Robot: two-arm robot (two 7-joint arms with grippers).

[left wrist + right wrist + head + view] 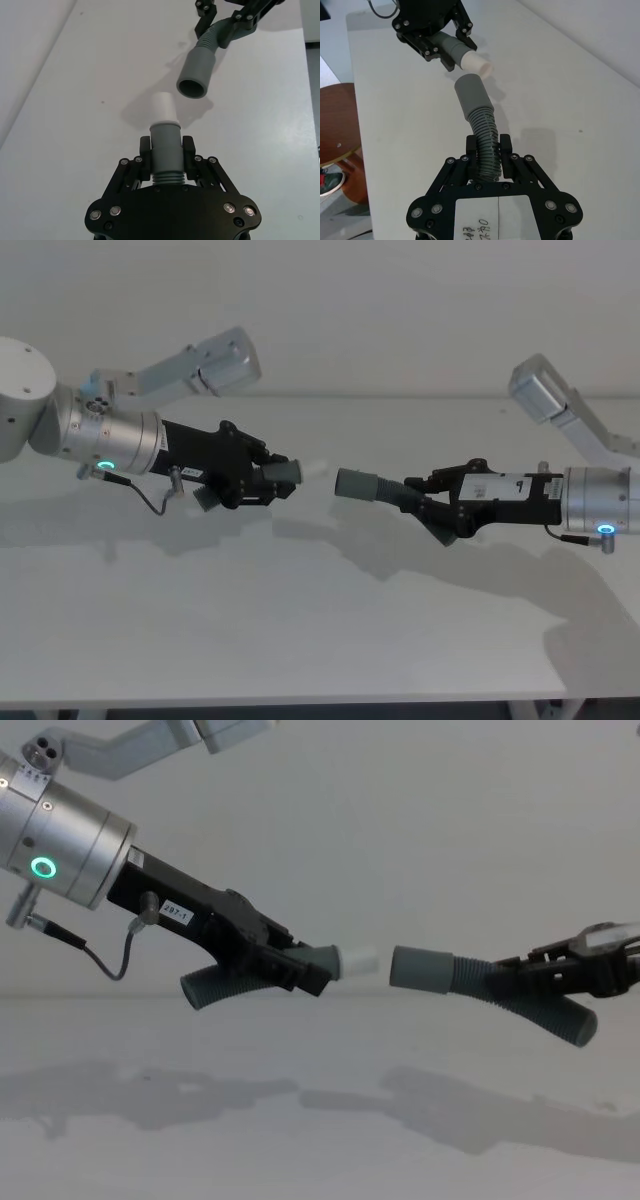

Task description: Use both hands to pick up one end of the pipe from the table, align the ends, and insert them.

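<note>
While each tool (305, 970) (520, 975) grips a pipe (350, 960) (430, 968), ends face each other.

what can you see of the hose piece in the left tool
The left hose piece is short, curved and dark grey, like plastic, ribbed along its body, with a smooth cuff ending in a pale narrow tip. The left tool clamps it at the cuff, holding it above the table. Its tip points at the open mouth of the other hose piece, close but apart.
</note>
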